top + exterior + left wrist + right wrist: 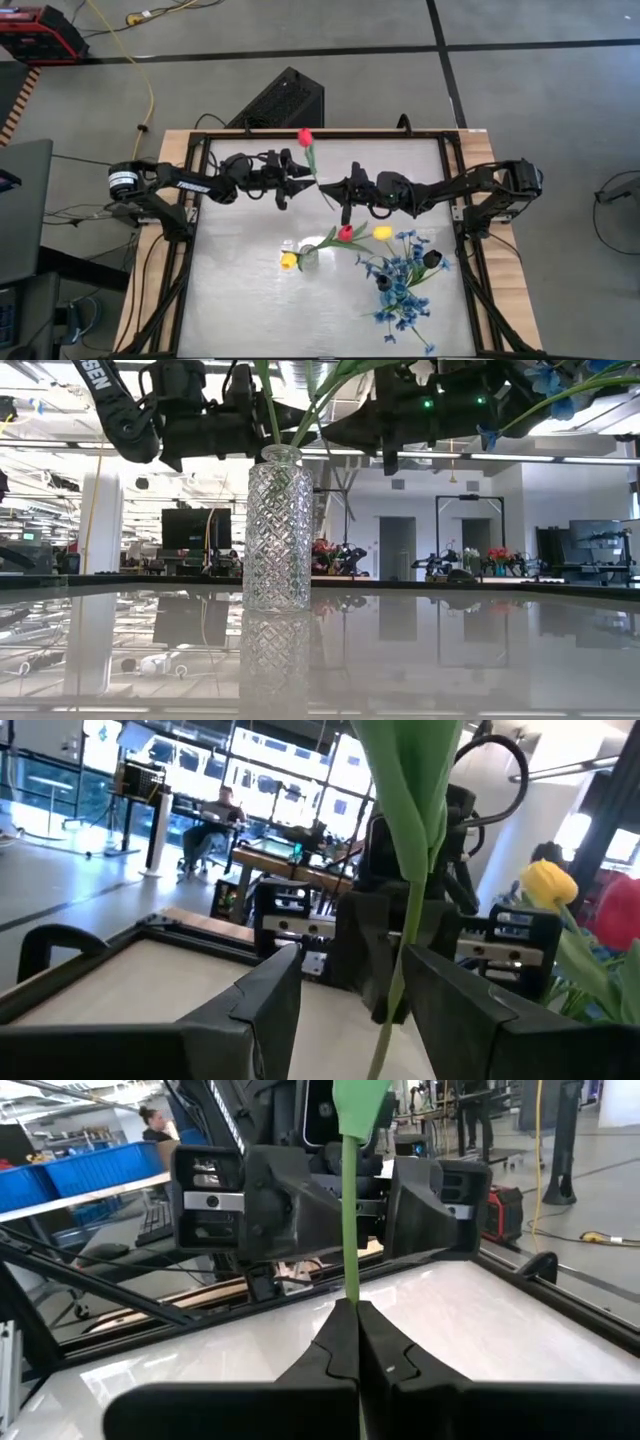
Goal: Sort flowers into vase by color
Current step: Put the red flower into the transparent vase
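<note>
Right gripper (pixel 357 1342) jaws pinching red tulip (pixel 305 137) stem, left gripper (pixel 345 995) jaws apart around it

From overhead I am looking straight down on the whole surface (pixel 250 290). My low camera is sitting at surface level, close to the cut-glass vase (pixel 278 530), facing the room. Both wrist cameras are looking along their own fingers (pixel 260 1005) at each other, sharing the same green tulip stem (pixel 350 1230).

Red case (pixel 38 32), yellow cable (pixel 148 75).
</note>
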Robot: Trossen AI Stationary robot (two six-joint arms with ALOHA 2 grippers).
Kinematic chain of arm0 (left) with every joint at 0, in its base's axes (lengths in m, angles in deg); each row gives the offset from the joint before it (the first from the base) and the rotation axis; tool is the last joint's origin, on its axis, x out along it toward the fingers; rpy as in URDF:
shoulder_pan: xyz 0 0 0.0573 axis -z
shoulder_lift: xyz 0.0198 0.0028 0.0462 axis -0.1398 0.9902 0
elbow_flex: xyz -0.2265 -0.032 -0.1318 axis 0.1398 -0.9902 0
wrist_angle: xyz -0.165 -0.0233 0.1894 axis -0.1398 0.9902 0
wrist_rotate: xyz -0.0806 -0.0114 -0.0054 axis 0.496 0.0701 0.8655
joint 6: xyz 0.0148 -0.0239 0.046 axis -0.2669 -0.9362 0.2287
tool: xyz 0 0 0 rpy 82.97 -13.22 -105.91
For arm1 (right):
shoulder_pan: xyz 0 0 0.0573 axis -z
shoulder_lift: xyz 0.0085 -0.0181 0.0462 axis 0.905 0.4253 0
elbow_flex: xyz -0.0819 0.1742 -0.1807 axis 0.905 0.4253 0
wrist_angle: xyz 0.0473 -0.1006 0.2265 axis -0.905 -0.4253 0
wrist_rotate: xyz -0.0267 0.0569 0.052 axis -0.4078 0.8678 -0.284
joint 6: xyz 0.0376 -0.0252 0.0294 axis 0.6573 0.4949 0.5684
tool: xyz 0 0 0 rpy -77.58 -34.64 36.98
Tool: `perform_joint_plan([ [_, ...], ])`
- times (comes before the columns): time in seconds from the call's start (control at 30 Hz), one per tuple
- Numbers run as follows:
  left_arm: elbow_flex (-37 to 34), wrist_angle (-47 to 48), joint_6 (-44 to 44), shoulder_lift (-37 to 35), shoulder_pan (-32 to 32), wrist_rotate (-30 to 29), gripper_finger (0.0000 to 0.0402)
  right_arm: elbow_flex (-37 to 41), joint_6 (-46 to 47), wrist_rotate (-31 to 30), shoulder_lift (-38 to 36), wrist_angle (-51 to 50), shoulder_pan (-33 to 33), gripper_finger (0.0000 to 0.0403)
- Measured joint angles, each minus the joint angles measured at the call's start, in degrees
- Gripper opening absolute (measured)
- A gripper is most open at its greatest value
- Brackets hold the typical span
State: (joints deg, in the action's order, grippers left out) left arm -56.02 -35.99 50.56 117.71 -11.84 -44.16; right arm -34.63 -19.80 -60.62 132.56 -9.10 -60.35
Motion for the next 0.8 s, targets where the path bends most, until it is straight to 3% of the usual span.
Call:
perform_joint_plan([
  [0.47, 0.24, 2.81, 1.48, 0.0, 0.0, 2.69, 0.0167, -0.04, -0.91, 0.02, -0.02, -0.1, -0.22, 0.0016],
  [0.8, 0.31, -2.48, 0.25, 0.0, 0.04, 2.57, 0.0167, -0.04, -0.85, -0.44, -0.02, 0.1, 0.15, 0.0016],
])
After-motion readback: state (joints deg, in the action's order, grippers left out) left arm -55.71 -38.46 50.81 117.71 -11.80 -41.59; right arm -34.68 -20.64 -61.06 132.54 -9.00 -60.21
